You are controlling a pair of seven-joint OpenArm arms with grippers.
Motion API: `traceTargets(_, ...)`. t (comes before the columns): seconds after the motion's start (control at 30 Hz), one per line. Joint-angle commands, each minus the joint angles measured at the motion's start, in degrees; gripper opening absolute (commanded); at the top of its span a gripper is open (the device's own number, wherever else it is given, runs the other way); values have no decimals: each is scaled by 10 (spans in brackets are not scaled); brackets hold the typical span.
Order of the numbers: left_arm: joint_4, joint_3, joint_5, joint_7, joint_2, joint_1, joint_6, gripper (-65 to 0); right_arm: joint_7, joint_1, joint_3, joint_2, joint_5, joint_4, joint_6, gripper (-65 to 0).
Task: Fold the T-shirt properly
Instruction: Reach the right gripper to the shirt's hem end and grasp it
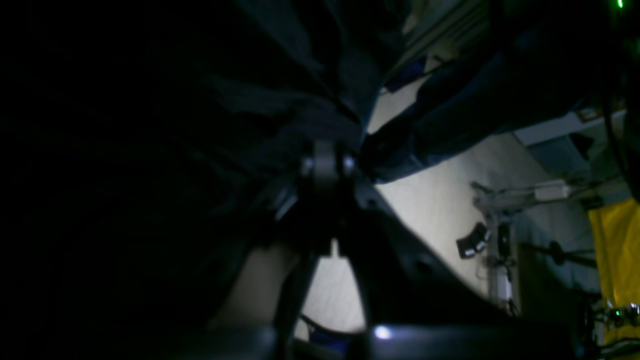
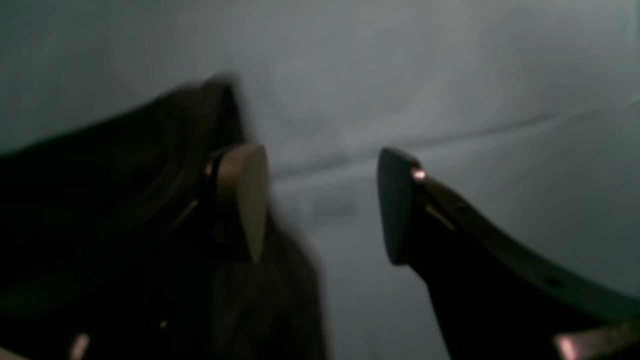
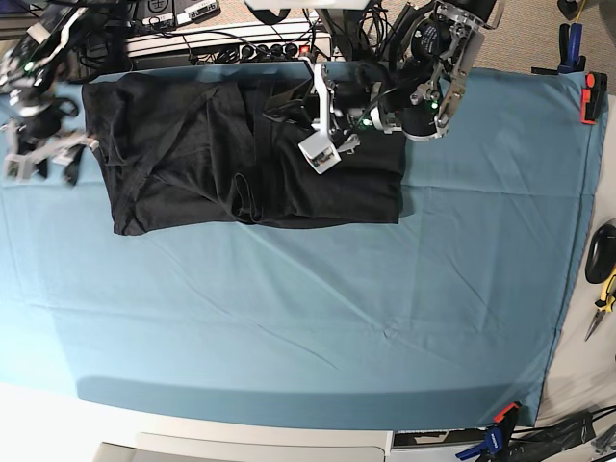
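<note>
T-shirt lies at the desk's far edge, partly folded | left gripper clamped on fabric near its middle, probably to carry a fold | right gripper jaws apart beside the shirt's edge, holding nothing.

Base view: high overhead, facing straight down, far enough to take in whole teal table cloth, T-shirt and both arms along far edge.

Left wrist view: mounted behind left gripper, pressed close under dark T-shirt folds, angled outward and slightly down toward floor beyond. Dim, blurred.

Right wrist view: behind right gripper, very near cloth, facing down. Blurred.

Shared: shirt in base and left wrist; cloth in base and right wrist.
</note>
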Motion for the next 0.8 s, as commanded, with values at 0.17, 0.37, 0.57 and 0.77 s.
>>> traceTargets(0.17,9,-1,8,-9,1,-3,-42,-520,-22,11,3,48,0,7,-26,-284)
traceTargets(0.37,9,-1,22,-10,-1,0,-42,-466,-30,46,22,55,8,-76,-108,-266)
traceTargets(0.57,9,-1,48,-26,-1,18,-42,-390,-146,138,78,56,224,-278,-34,-266)
traceTargets(0.77,9,-1,63,-29,-1,27,-41,-390,-247,155,55,76,362,-385,16,-266)
